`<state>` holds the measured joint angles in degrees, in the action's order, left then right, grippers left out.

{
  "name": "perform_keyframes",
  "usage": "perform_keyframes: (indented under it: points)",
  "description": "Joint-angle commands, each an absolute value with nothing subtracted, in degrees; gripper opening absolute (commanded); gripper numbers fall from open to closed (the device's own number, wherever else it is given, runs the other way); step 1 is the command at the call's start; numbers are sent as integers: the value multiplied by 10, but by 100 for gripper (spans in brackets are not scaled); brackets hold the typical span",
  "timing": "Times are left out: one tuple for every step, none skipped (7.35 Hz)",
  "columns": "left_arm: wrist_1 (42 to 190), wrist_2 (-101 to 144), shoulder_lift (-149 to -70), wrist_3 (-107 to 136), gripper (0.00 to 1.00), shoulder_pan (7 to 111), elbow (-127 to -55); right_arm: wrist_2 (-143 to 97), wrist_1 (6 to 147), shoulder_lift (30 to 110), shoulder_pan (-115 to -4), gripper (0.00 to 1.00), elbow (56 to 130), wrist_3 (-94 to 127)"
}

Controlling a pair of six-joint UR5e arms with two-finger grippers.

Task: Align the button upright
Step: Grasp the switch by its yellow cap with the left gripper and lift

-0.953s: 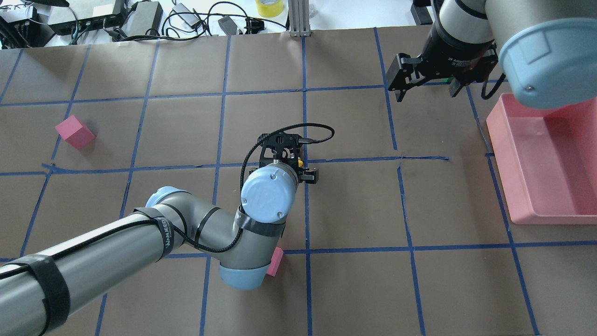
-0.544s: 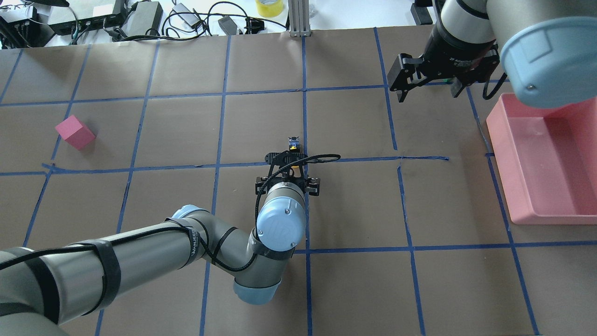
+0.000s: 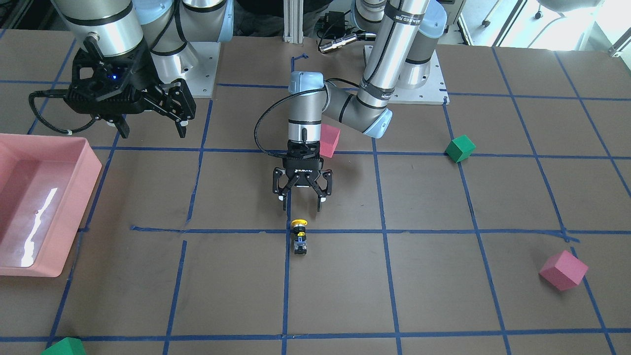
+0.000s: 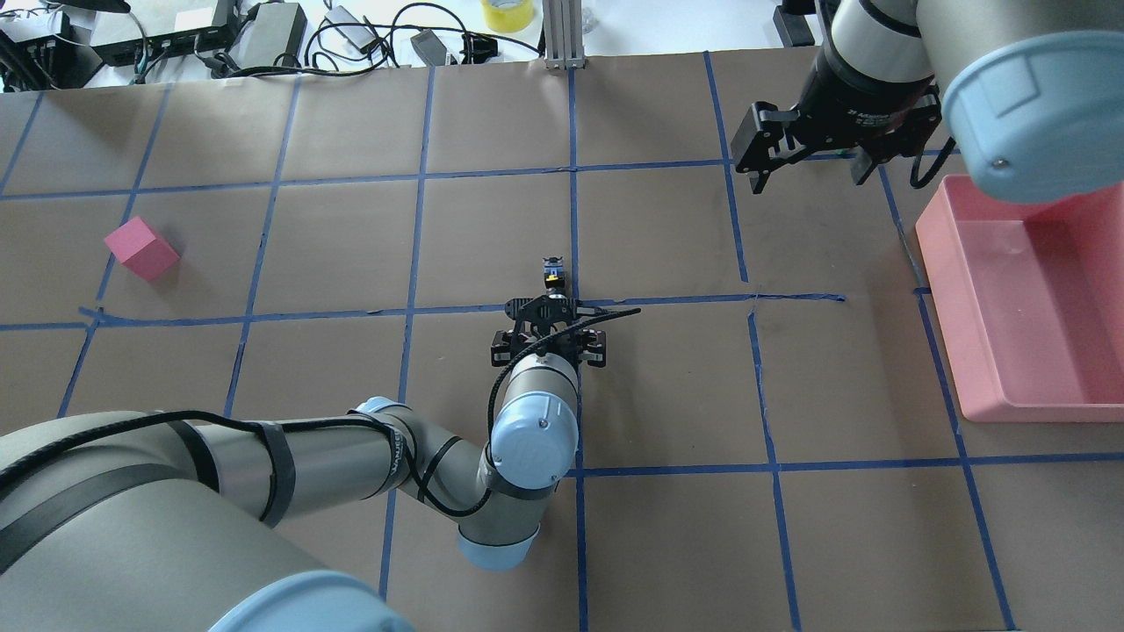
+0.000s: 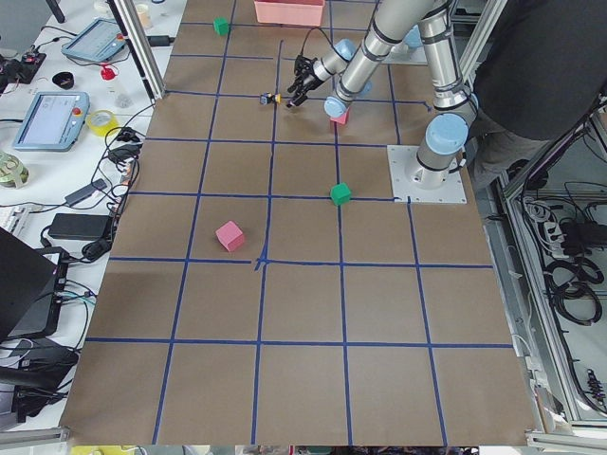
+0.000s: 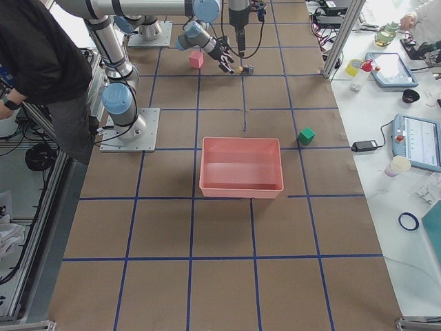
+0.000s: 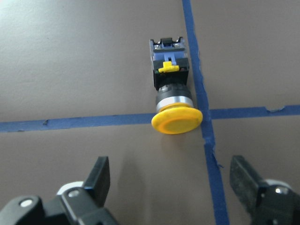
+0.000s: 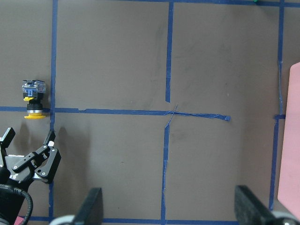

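The button (image 3: 299, 236) lies on its side on the counter (image 3: 443, 296), at a tape crossing at frame centre. Its yellow cap faces the left hand (image 3: 302, 206), which is wide open, empty, and just short of it. The right hand (image 3: 152, 129), upper left, is also open and empty. Uprighting is not yet done.

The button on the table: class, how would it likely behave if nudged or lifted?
Lying on its side, the button would probably pivot or roll on its round cap. Its blocky body looks rigid, so it should not flex. Stood on its narrow base, the wider cap may make it tippy.
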<state>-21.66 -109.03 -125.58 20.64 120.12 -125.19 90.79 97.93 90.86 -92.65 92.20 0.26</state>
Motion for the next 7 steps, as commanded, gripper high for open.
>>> perform_keyframes:
  points:
    - [-231, -1089, -1287, 199, 87, 1201, -1218, 908, 979, 911, -926, 100, 921, 3]
    - [-231, -1090, -1291, 190, 82, 1201, -1219, 908, 979, 911, -926, 100, 921, 3]
    - [-231, -1090, -1294, 185, 40, 1201, -1219, 908, 978, 911, -926, 100, 922, 3]
    - [-231, -1090, -1294, 180, 11, 1201, -1222, 907, 978, 912, -926, 100, 922, 3]
    - [-231, -1092, -1294, 169, 0, 1201, -1222, 907, 979, 912, -926, 100, 922, 3]
    - [-230, -1092, -1293, 168, 0, 1201, -1223, 907, 979, 911, -926, 100, 922, 3]
    - [-226, -1088, -1289, 168, 0, 1201, -1217, 905, 979, 911, -926, 100, 922, 3]
